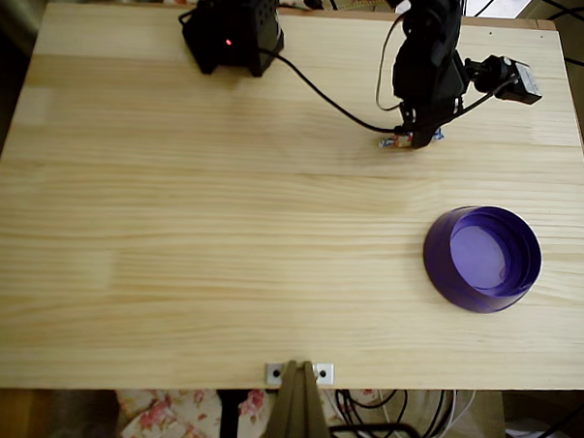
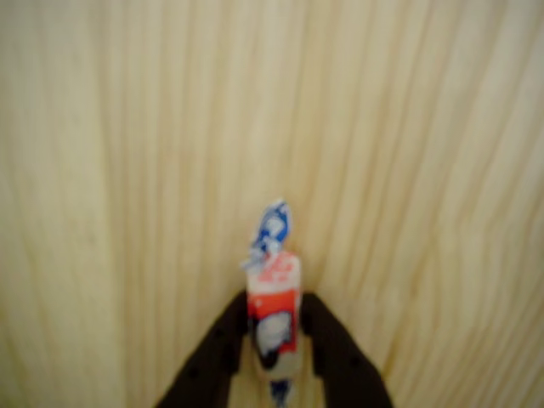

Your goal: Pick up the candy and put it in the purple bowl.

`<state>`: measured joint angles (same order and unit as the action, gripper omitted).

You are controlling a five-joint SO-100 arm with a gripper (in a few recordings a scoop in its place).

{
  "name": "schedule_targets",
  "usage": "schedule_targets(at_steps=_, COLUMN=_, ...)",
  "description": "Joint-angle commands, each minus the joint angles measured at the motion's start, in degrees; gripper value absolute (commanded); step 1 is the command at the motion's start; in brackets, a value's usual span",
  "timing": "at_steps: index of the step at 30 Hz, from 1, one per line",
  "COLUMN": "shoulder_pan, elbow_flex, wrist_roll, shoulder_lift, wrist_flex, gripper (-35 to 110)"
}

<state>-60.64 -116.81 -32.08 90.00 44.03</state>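
Purple and round, the purple bowl [image 1: 482, 258] sits on the wooden table [image 1: 223, 235] near the right side in the overhead view; its inside is a lighter violet and nothing lies in it; it stands well apart from the candy [image 1: 396, 141], which is higher up in that picture, under the tip of the black arm [image 1: 430, 60]. In the wrist view the candy [image 2: 274, 302] is squeezed between the two dark fingers [image 2: 225, 340] of the gripper [image 2: 272, 336], so the gripper is clamped on it; the candy's long way runs up and down in that picture, in line with the fingers; its blue and white twisted end points up and away from the gripper, the red and white middle sits between the fingers, and a bit of blue peeks out at the bottom. Whether the candy touches the table or is just above it, I cannot tell. Bare wood lies all round the bowl and between the bowl and the candy; a black box [image 1: 232, 27] with a small red light and a black cable [image 1: 317, 89] sit near the far edge, to the left of the arm.
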Motion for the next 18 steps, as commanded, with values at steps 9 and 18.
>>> schedule_targets(at_steps=9, shoulder_pan=-1.5, elbow_flex=10.5, wrist_roll=-1.9, shoulder_lift=7.1, wrist_flex=11.3, gripper=0)
schedule_targets(at_steps=18, shoulder_pan=4.4, elbow_flex=24.9, wrist_roll=2.0, shoulder_lift=6.2, wrist_flex=16.1, gripper=0)
